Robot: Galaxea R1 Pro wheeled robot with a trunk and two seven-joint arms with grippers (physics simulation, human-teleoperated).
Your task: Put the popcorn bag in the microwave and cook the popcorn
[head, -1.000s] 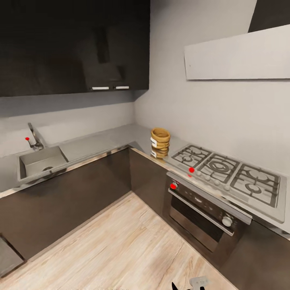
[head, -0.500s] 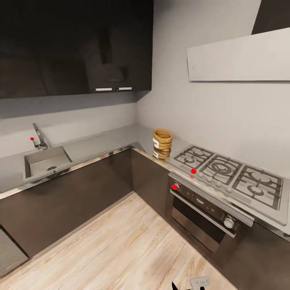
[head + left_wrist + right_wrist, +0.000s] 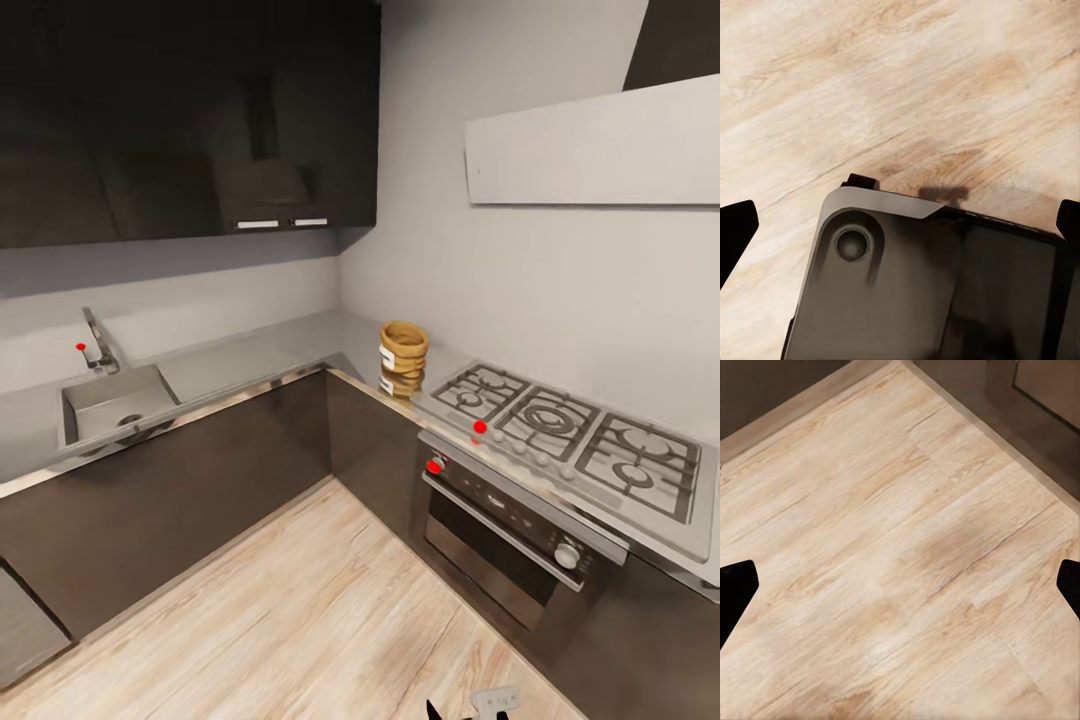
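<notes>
The head camera's swing has all but stopped, the popcorn bag now holding steady on the countertop corner beside the hob — both grippers hang spread, empty, over floor — approach can begin.

Left gripper: fingertips wide apart, pointing down above the robot's grey base. Right gripper: fingertips likewise spread, apparently holding nothing.
</notes>
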